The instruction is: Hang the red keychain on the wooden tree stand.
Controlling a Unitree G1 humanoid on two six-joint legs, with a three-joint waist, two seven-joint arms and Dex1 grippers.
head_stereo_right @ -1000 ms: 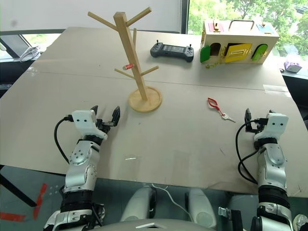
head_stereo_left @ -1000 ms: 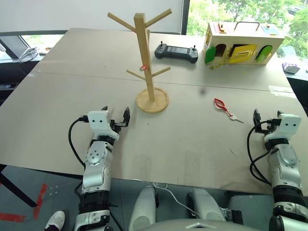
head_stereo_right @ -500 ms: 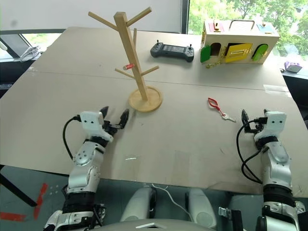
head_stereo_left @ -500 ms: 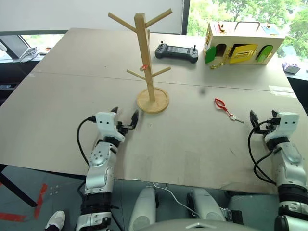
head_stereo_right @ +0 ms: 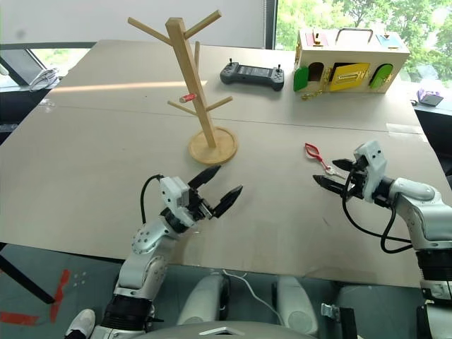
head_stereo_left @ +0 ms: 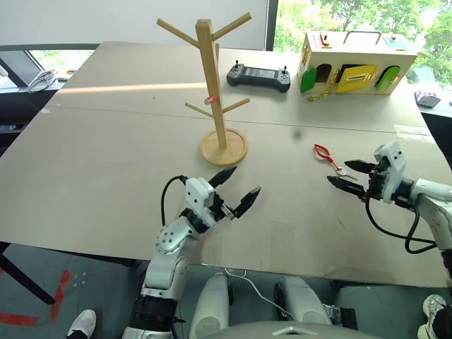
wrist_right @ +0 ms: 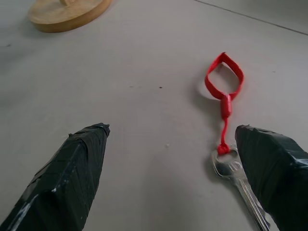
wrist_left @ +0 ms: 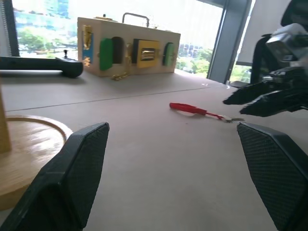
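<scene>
**Both grippers spread wide, key still flat on the table**

The right gripper hovers low over the right side of the table, its two black fingers spread wide and pointing leftward. It holds nothing. Just beside its fingertips, a little farther away, lies the red keychain: a thin red teardrop loop flat on the table, with a short red cord running to a small silver key. From the right wrist view the key sits close to one finger, and I cannot tell whether they touch.

The left gripper is over the near middle of the table, fingers also spread apart and empty, pointing up and to the right toward the other gripper. A black cable loops at its wrist.

Just beyond the left gripper stands the wooden tree stand, upright on its round disc base, with bare pegs angling upward and a small red mark on the post. It is well apart from the keychain, to the left.

At the far edge of the table lie a black handheld controller and, to its right, a wooden box with green and yellow doors and a handle on top.
</scene>
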